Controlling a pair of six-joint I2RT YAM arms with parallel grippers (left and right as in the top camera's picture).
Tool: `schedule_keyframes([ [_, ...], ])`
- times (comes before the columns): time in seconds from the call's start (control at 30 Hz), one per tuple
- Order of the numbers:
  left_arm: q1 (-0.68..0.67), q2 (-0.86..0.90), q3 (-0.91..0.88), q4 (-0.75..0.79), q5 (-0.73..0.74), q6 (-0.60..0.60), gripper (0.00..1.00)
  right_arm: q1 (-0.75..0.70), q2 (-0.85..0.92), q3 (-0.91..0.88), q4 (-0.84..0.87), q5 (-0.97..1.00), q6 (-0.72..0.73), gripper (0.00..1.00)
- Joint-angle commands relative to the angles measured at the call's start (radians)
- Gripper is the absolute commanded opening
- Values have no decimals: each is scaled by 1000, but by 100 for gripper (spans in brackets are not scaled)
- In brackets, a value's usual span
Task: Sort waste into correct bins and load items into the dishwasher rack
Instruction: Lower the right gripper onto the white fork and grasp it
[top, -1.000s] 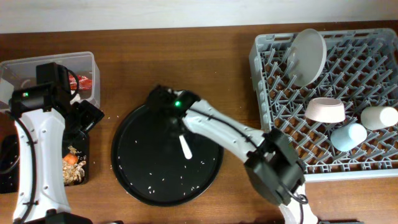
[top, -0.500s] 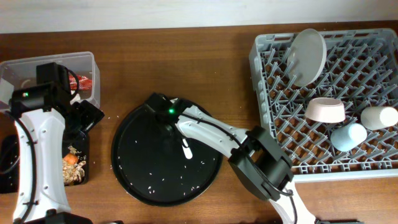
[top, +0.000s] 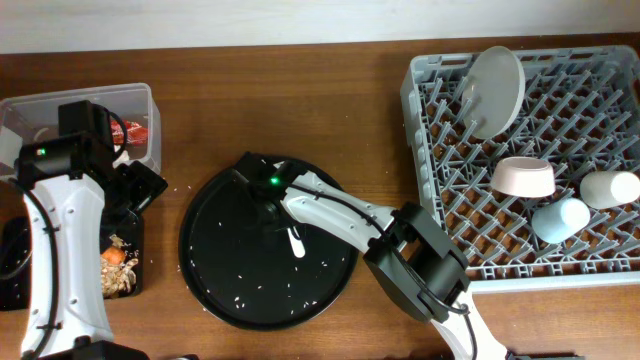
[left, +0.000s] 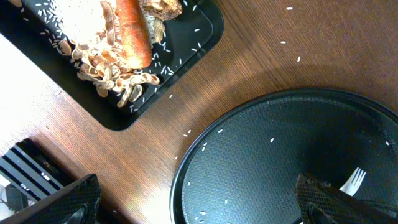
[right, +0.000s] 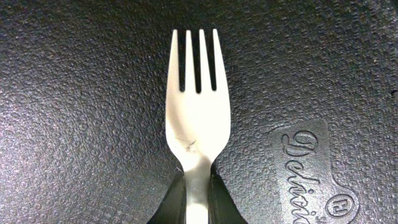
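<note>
The right gripper has come down mid-frame and now pinches the white plastic fork on the round black tray (left gripper spread, empty), and letting go of the fork to grip it again is next.

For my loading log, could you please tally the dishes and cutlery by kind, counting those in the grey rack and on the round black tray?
plate: 1
bowl: 1
cups: 2, the light-blue cup and the cream-white cup
fork: 1
Total: 5
</note>
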Motion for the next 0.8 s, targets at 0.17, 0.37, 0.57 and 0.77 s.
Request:
schedule_keyframes([
  [0.17, 5, 4, -1, -1, -14, -10, 99, -5, 23, 40, -76, -2, 11, 4],
  [0.37, 5, 4, -1, -1, -14, -10, 99, -5, 22, 52, -84, -21, 11, 13],
  [0.57, 5, 4, -1, -1, -14, -10, 99, -5, 22, 128, -149, -21, 11, 22],
  [0.77, 5, 4, -1, -1, -14, -10, 99, -5, 23, 222, -263, -66, 3, 46],
])
